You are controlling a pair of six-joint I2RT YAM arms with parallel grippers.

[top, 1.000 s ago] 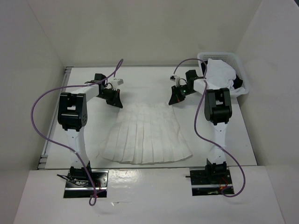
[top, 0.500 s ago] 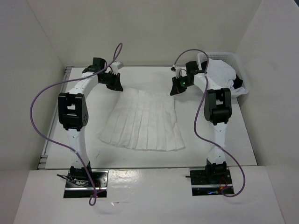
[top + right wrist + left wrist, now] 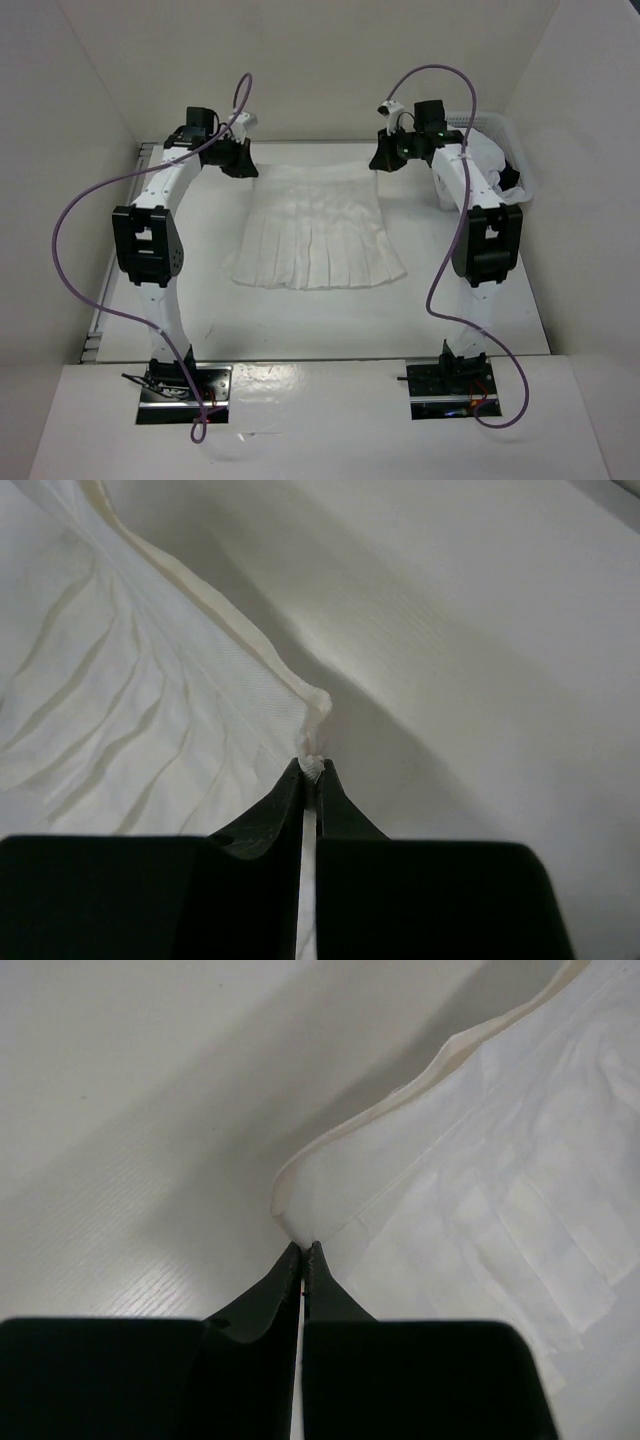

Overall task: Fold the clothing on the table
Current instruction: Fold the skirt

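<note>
Because each claw pinches one waist corner, your skirt (image 3: 315, 235) is stretched straight along its 12 o'clock edge, while the pleats fan down to a hem lying flat on the worktop (image 3: 300, 320) toward 6 o'clock. Your left claw (image 3: 302, 1250) sits at 11 o'clock of the skirt, jaws pressed fully together, with the corner of the waistband nipped at the very tips. Its wrist view shows the band curling up out of that pinch, with a shadow beneath, so the edge looks raised well off the surface. Your right claw (image 3: 312, 767) mirrors it at 1 o'clock, jaws just as tight, with a small tuft of band caught between the tips.

Holding both corners at once seems meant to keep the waist level and the pleats parallel, so you can carry the top edge toward 6 o'clock and lay it over the hem as a first fold. Both grips are shallow, on thin cloth, so a quick pull could slip a corner free. The hem corner at 7 o'clock looks slightly rumpled and may need smoothing.

The basket (image 3: 500, 130) at 2 o'clock, holding a plain cloth (image 3: 478, 155), is close beside your right arm; it plays no part here
</note>
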